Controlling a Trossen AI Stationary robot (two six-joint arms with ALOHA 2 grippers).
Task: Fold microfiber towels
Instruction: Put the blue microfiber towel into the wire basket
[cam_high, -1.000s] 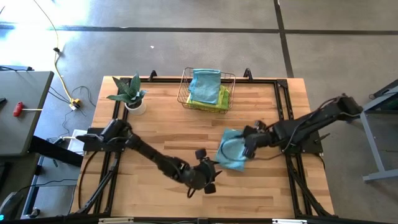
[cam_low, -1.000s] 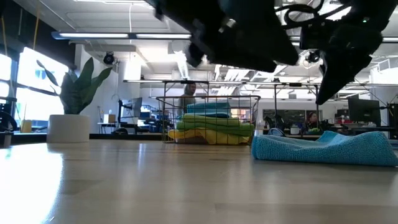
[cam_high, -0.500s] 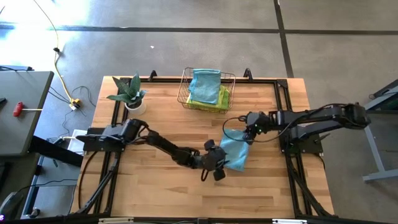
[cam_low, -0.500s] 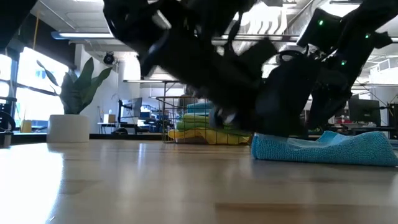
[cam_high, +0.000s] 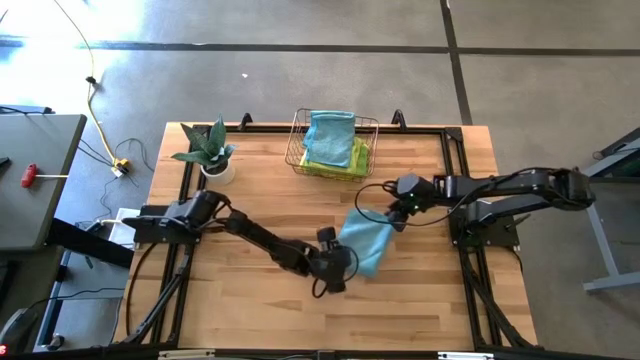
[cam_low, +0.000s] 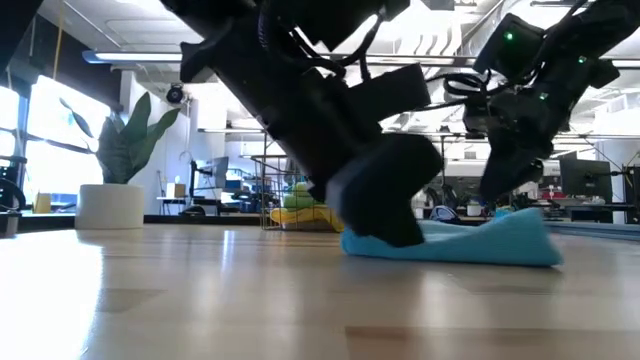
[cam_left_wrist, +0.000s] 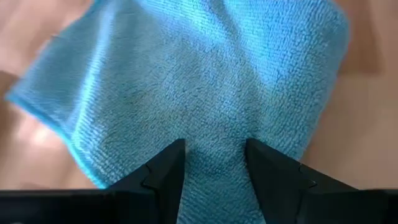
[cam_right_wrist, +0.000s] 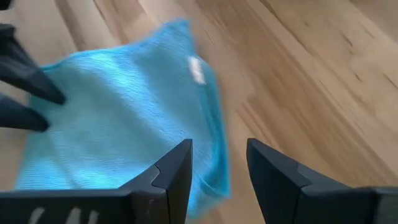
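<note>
High view: left gripper (cam_high: 345, 263) pinches teal towel (cam_high: 364, 243).

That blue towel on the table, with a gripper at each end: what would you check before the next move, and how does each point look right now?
1. Left gripper on the blue towel: ok, cloth bunches between its fingers.
2. Right gripper holds the towel: cannot tell, edge lies between open fingers.
3. Towel on the table: ok, far end raised.
4. Towel flat: not ok, rumpled.
5. Wire basket of folded towels apart from the grippers: ok.
6. Potted plant out of the way: ok.
</note>
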